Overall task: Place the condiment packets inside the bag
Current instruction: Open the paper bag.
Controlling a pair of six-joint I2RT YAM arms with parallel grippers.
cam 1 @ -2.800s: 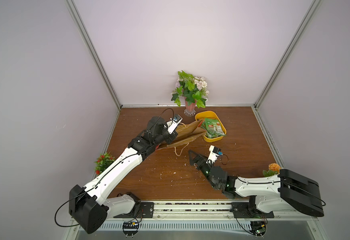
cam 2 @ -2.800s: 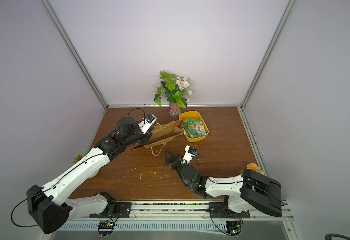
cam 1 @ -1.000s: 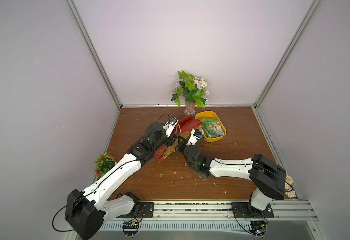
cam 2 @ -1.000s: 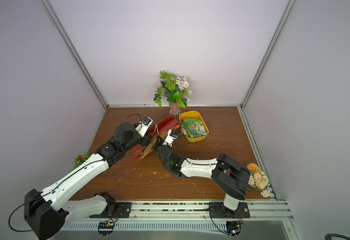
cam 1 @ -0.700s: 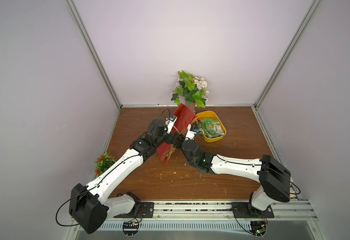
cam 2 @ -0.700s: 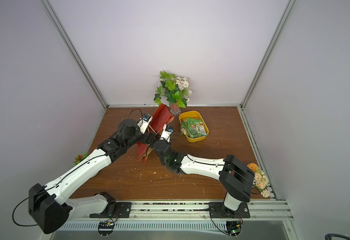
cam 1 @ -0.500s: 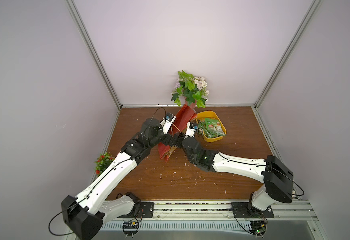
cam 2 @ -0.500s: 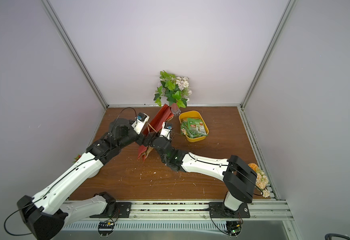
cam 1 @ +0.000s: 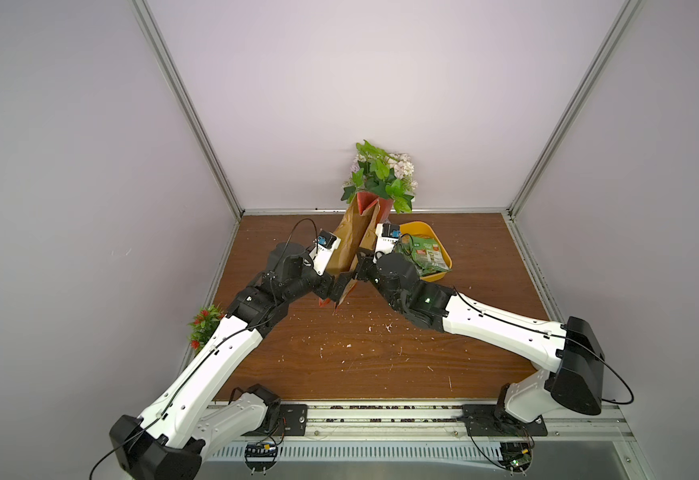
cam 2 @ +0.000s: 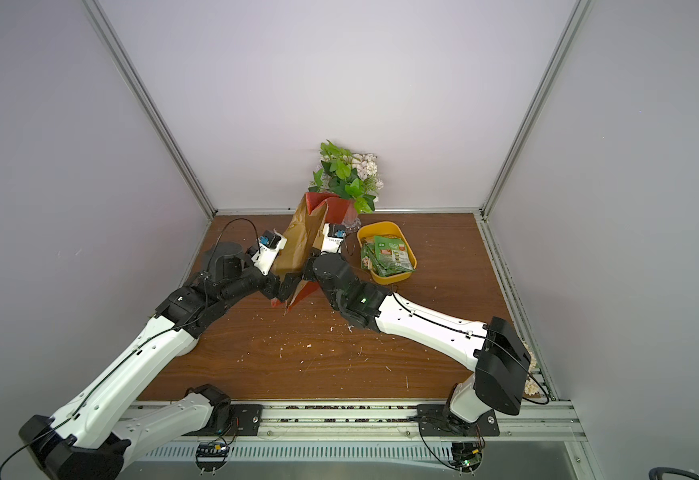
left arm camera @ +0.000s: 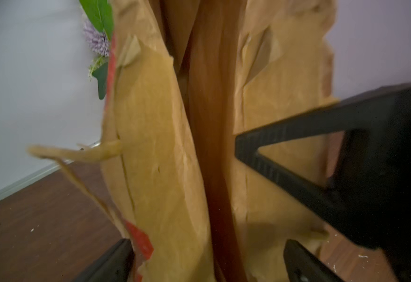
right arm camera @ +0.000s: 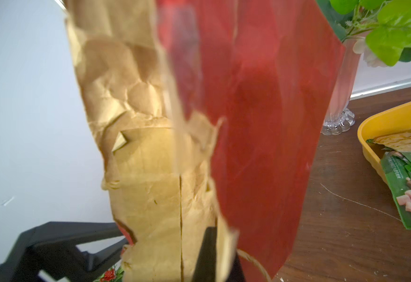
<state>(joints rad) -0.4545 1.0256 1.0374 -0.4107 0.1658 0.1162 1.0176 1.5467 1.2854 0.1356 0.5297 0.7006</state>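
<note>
Bag (cam 1: pixel 358 232) now raised on end, not lying flat: my right gripper (cam 1: pixel 360 267) pinches its wall, and my left gripper (cam 1: pixel 336 291), just beside, has sprung wide and released it. Condiment packets (cam 1: pixel 428 257) sit in the yellow tub (cam 1: pixel 416 224) beside my right gripper, yet to be loaded.

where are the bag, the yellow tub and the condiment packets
bag (cam 1: pixel 351 243): in a top view, brown paper side
yellow tub (cam 2: pixel 381 227): in a top view, far rim
condiment packets (cam 2: pixel 389 255): in a top view, topmost green packet
</note>
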